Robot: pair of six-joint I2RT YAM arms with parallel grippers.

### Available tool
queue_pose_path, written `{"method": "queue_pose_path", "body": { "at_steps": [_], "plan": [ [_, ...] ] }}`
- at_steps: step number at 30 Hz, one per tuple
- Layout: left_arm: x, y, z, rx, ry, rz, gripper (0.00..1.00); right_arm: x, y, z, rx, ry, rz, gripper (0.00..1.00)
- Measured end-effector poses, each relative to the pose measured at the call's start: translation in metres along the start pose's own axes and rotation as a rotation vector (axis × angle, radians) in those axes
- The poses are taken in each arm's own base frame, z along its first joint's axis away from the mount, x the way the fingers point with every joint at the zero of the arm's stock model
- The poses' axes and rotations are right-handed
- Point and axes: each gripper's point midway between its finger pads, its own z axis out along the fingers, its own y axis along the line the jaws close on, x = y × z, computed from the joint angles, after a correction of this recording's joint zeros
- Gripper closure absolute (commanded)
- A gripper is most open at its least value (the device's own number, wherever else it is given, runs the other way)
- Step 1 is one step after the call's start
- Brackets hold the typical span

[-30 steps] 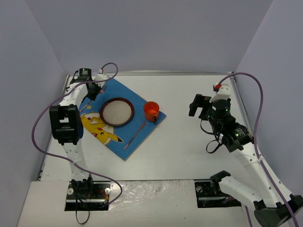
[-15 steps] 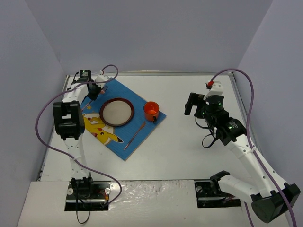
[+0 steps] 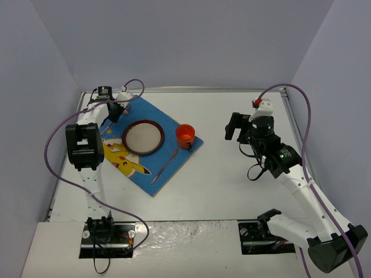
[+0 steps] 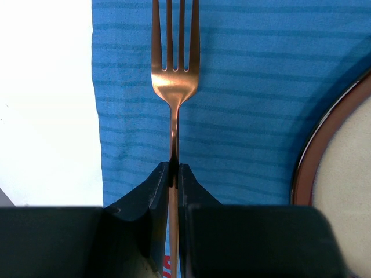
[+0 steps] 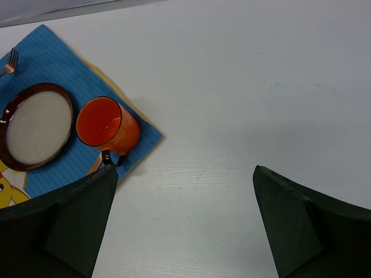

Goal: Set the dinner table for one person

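Overhead view of a white bench (image 3: 232,174) that fills the frame, walled in grey, with my two arms reaching in from the near edge. My left gripper (image 4: 174,169) is pressed together on the thin handle of a copper fork (image 4: 174,75). The tines point away from me, over the far left strip of a blue placemat (image 3: 157,113), and a brown-rimmed plate (image 3: 142,136) sits just beside the fork. I cannot tell whether the fork touches the cloth or hangs just above it. An orange mug (image 3: 185,136) stands at the mat's right corner, and a slim utensil (image 3: 165,166) lies on the mat beside the plate.

My right gripper (image 5: 185,171) is spread wide and empty above bare bench, well apart from the mat. Over the last second my right arm swung inward toward the mat and then stopped. My left arm moved slightly down and sideways, and the fork went with it. I judge the fork is at its place, and letting go looks like what remains.
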Motion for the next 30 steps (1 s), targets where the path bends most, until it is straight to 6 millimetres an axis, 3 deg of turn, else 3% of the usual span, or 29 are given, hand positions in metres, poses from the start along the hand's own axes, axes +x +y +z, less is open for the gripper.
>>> {"method": "queue_pose_path", "body": {
  "at_steps": [5, 9, 15, 21, 26, 30],
  "plan": [
    [0.006, -0.002, 0.007, 0.003, 0.018, -0.007, 0.99, -0.001, 0.001, 0.000, -0.004, -0.004, 0.001, 0.00],
    [0.015, -0.004, 0.014, 0.005, 0.043, -0.012, 0.89, -0.002, 0.002, 0.000, -0.012, -0.006, 0.002, 0.00],
    [0.014, 0.004, 0.017, -0.027, 0.040, -0.006, 0.57, 0.000, 0.002, 0.001, -0.010, -0.005, 0.001, 0.00],
    [0.009, 0.014, 0.014, -0.059, 0.020, -0.004, 0.18, 0.000, 0.002, 0.001, -0.010, -0.004, 0.000, 0.00],
    [0.006, 0.015, 0.006, -0.066, 0.016, -0.026, 0.07, -0.001, 0.000, 0.000, -0.004, -0.012, -0.010, 0.00],
    [-0.014, 0.021, -0.021, -0.095, -0.033, -0.079, 0.04, -0.008, -0.003, -0.006, 0.005, -0.039, -0.023, 0.00]
  ]
}}
